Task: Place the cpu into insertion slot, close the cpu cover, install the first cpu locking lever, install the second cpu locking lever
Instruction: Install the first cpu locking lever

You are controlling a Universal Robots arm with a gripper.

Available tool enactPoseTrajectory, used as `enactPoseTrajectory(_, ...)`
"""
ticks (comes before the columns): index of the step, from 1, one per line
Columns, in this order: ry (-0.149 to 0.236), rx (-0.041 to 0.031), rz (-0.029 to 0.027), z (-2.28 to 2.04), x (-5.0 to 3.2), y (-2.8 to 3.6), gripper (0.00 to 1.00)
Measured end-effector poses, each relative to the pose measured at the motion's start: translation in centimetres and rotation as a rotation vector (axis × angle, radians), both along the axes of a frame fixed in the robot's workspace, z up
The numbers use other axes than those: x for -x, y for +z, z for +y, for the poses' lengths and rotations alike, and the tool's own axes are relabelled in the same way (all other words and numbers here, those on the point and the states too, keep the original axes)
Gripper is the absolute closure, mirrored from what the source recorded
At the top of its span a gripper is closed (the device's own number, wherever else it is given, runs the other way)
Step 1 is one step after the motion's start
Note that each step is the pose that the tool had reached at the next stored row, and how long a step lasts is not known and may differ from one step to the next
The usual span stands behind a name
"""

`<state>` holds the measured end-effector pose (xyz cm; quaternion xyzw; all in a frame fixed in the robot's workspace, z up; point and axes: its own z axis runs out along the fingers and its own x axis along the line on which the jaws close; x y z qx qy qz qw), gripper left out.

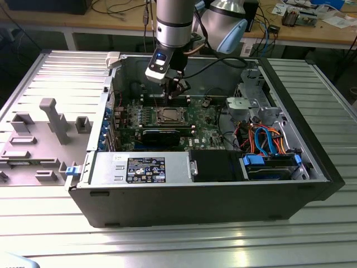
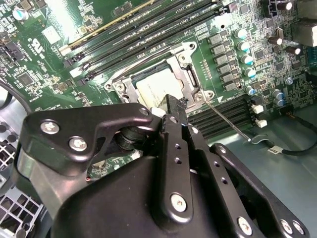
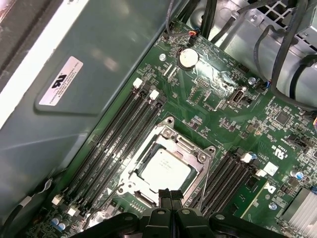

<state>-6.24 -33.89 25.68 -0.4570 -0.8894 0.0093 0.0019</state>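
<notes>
Cpu (image 3: pixel 163 168) seated in the insertion slot (image 3: pixel 170 124), gripper (image 3: pixel 171 194) poised at its edge
Fingers pressed together, holding nothing, tips just short of the chip; the cpu cover (image 3: pixel 184 145) looks down flat around it. A thin locking lever (image 2: pixel 225 119) juts free just beside the fingertips. Risk, as I judge it: the springy wire could slip off the narrow tips, letting them strike the cover or green board (image 3: pixel 223 119).
</notes>
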Motion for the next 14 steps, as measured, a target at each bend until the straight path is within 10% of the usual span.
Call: enactPoseTrajectory(14, 0.033, 0.0002, 0.0, 0.0, 0.0, 0.41, 0.89)
